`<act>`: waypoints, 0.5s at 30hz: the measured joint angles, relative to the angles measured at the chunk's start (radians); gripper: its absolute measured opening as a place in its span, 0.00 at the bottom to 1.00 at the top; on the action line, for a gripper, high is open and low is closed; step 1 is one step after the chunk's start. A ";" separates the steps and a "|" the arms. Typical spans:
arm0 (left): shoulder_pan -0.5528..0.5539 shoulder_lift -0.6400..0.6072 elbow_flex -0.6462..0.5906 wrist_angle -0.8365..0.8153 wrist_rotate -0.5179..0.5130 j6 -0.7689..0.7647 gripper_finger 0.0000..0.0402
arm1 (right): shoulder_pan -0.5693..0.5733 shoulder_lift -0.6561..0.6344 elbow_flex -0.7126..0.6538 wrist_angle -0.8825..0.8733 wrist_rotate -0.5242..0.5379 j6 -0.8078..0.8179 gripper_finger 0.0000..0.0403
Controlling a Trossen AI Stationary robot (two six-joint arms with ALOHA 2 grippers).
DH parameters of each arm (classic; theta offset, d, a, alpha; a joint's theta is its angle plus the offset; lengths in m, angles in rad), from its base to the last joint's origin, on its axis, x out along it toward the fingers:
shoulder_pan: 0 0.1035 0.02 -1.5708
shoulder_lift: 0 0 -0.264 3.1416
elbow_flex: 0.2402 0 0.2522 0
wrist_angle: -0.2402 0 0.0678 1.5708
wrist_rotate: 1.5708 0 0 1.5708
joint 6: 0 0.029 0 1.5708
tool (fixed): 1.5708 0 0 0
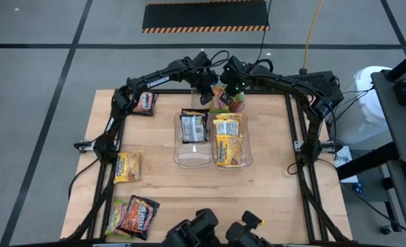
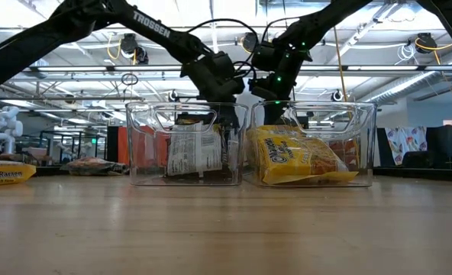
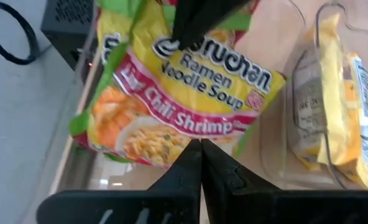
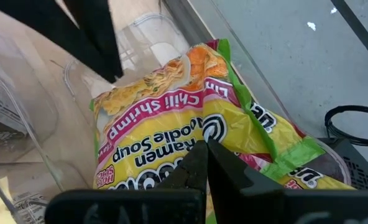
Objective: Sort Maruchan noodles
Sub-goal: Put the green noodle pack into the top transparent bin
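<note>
A pink-green Chili Shrimp Maruchan packet (image 1: 229,100) sits at the table's far middle, over a clear bin (image 4: 148,26) behind the two front bins. Both grippers meet there. My left gripper (image 3: 201,144) is shut at one long edge of the packet, and my right gripper (image 4: 203,147) is shut at the opposite end. More pink-green wrapper (image 4: 296,155) shows under it. A dark packet (image 1: 194,127) stands in the left front bin, and yellow packets (image 1: 229,140) lie in the right front bin. My left gripper has its shut fingertips on the packet's long edge below the noodle picture (image 3: 190,152); the fingers hide whether they pinch it. My right gripper is shut on the far end of the same packet, by the logo (image 4: 190,134). Its fingers cross the printed face; whether the packet lies on the bin cannot be told.
Loose packets lie on the table's left side: a dark one (image 1: 145,103) far left, a yellow one (image 1: 128,167) mid left, and a dark-orange one and a pink-green one near the front. The two front bins (image 1: 193,159) stand side by side at the centre. Bare wood lies on the near right.
</note>
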 joint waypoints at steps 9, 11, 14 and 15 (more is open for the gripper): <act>0.017 0.020 0.000 0.031 -0.028 -0.006 0.01 | 0.001 0.000 0.000 0.000 -0.003 0.024 0.00; 0.016 0.027 0.000 0.026 -0.029 -0.006 0.01 | 0.001 0.000 0.000 -0.001 -0.004 0.048 0.00; 0.016 0.035 -0.001 0.028 -0.030 -0.005 0.01 | 0.002 0.000 0.000 0.001 -0.025 0.100 0.00; 0.016 0.036 -0.001 0.028 -0.032 -0.002 0.01 | 0.002 0.000 0.000 0.007 -0.044 0.104 0.00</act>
